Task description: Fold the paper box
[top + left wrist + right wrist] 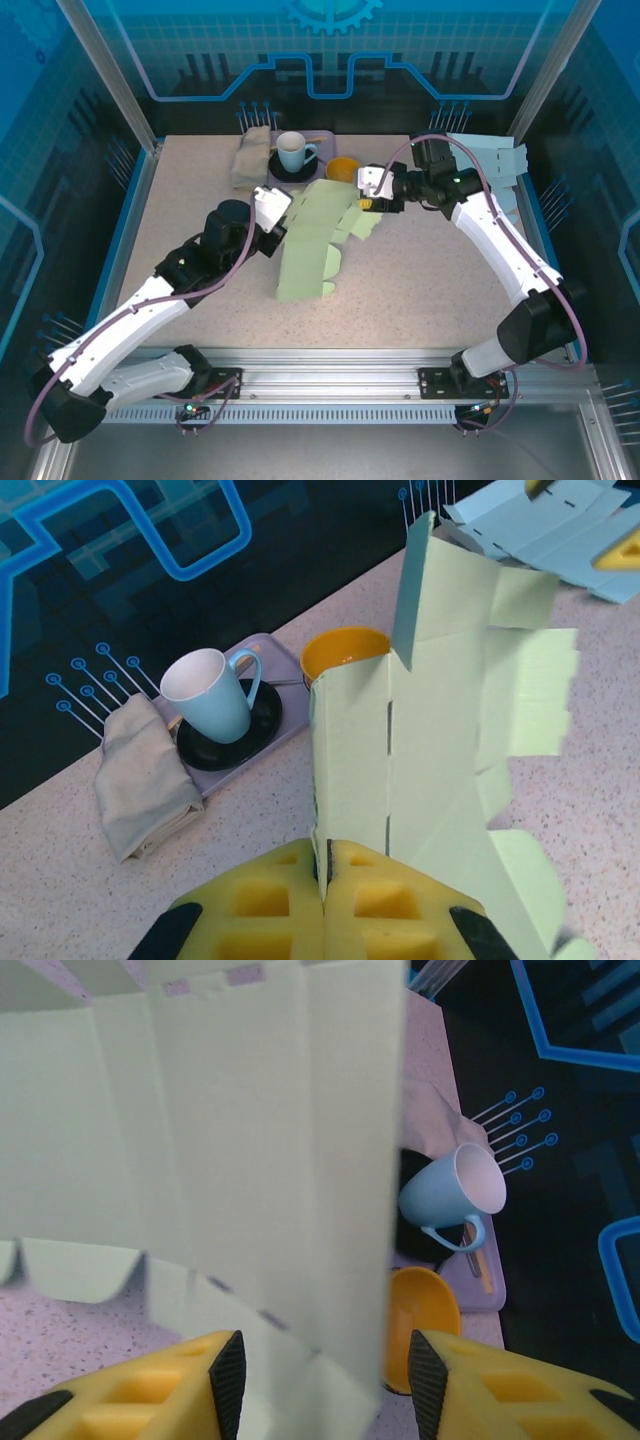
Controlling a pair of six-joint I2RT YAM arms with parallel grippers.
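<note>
The box point(305, 250) sits in the middle of the table point(430, 285), a mostly flat blank with one end lifted. The left gripper point(325, 880) is clamped on its edge, while the right gripper point(320, 1370) stands part-open astride a panel, not yet pinching. Nearly all the folding appears left to do.

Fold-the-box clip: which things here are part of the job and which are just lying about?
Job: green paper box, left pincer shut on its edge, right pincer open astride it.
Lying about: blue mug, black saucer, yellow bowl, folded cloth, pale blue flat boxes.
</note>
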